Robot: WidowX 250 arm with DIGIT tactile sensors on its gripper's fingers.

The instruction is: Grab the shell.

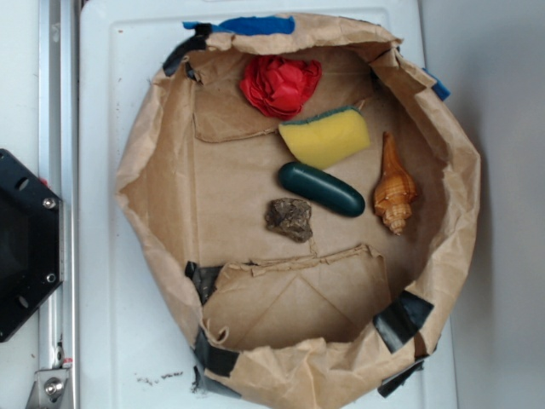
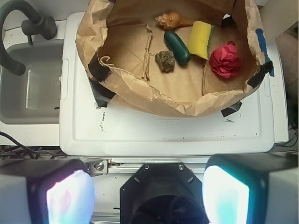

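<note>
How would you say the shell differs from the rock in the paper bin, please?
The shell is orange-tan, long and ribbed, tapering to a pointed spire; the rock is brown-grey, lumpy and squat. The shell is clearly longer than the rock. The shell lies near the bin's wall, the rock nearer the middle. Both rest on the paper floor beside the green capsule, untouched.

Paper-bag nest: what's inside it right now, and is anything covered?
Inside the paper-bag nest lie the shell, a green capsule, a yellow sponge, a red crumpled ball and a rock. Anything beneath the folded flaps is hidden.

White lid point(image 1: 119, 341) — brown paper nest point(image 1: 162, 170) atop
</note>
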